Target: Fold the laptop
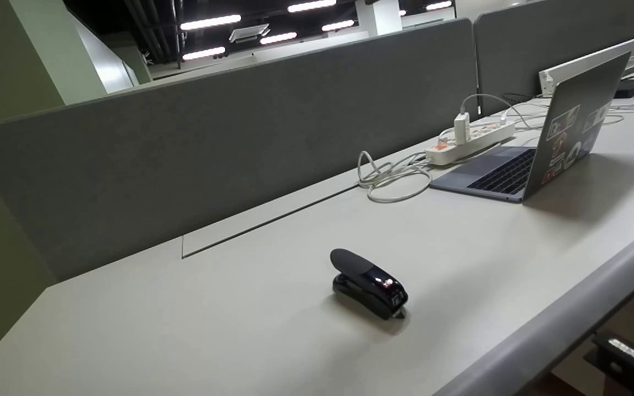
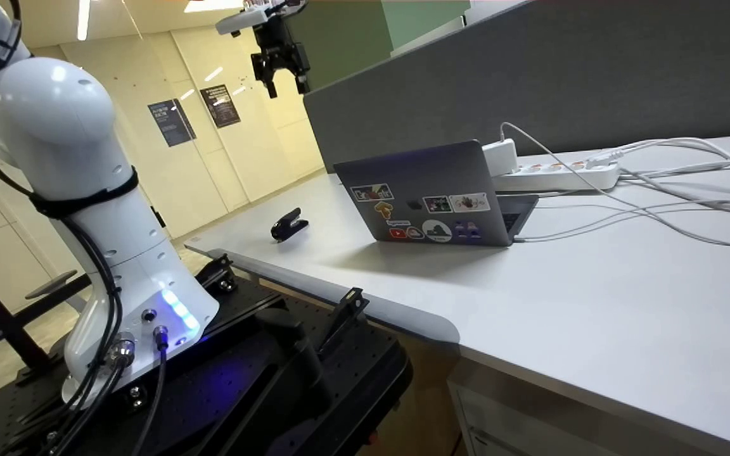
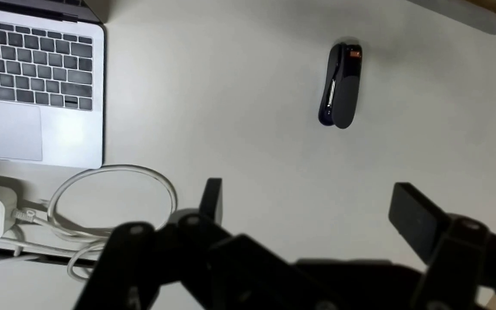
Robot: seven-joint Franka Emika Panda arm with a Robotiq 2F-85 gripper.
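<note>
One laptop (image 2: 431, 196) stands unfolded on the counter (image 2: 568, 297), right of the stapler (image 2: 286, 227) in both exterior views: likely stiff, slippery, best taken by the lid's (image 1: 578, 118) top edge; end effector (image 3: 310, 206) wide, empty.

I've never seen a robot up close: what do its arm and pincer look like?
The arm is glossy white and rounded, with black cables along it, black straps around it and a blue-white light strip low down. The pincer is black and angular, with two blocky, flat-faced fingertips.
</note>
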